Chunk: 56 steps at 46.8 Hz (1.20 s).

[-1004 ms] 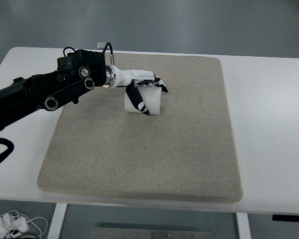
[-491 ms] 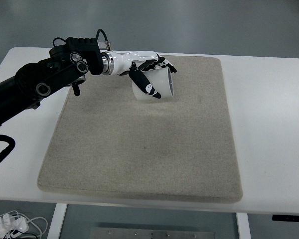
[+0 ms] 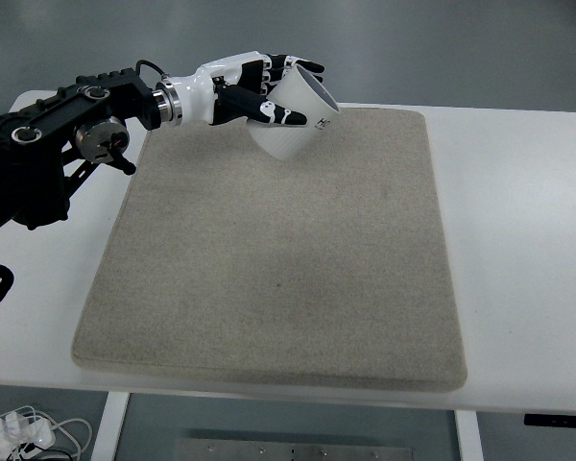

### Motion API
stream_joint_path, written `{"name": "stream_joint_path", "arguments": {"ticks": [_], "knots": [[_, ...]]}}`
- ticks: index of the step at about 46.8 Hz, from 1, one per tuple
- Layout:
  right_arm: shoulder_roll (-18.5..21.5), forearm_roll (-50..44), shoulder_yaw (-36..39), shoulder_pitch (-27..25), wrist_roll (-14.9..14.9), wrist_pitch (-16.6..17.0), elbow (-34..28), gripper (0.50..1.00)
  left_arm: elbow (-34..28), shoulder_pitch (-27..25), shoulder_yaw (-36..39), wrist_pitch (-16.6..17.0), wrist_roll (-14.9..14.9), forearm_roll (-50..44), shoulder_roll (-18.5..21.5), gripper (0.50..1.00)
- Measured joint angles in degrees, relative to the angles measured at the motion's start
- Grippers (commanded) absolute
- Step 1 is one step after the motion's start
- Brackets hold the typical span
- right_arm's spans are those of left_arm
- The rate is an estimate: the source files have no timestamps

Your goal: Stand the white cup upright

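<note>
The white cup (image 3: 294,117) hangs in the air above the far edge of the mat, tilted, with its open mouth facing up and to the right. My left hand (image 3: 269,91) is shut on it, thumb across the near side and the other fingers around the far side. The black left arm (image 3: 62,144) reaches in from the left edge. The right arm is out of view.
A large beige mat (image 3: 278,259) covers the middle of the white table (image 3: 518,240). White cables (image 3: 24,430) lie on the floor below the table's near left corner.
My left hand has lifted the cup off the mat, up and toward the far side, and turned it so the mouth points more upward.
</note>
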Motion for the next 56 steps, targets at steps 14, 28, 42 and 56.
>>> {"name": "stream_joint_path", "arguments": {"ticks": [14,28,42,56], "knots": [[0.0,0.0,0.0,0.01,0.0,0.0,0.0,0.952,-0.08,6.29,-7.73,-3.41,-9.77,-0.05,-0.5,0.559],[0.0,0.0,0.0,0.0,-0.01,0.0,0.0,0.952,0.02,10.59,-10.41,-3.4,-17.68,0.29,-0.83,0.566],[0.0,0.0,0.0,0.01,-0.01,0.0,0.0,0.952,2.97,12.21,-10.22,-1.49,-28.32,0.76,-1.35,0.574],[0.0,0.0,0.0,0.0,-0.01,0.0,0.0,0.952,6.11,12.31,-9.25,-0.31,-29.09,1.72,-2.58,0.578]]}}
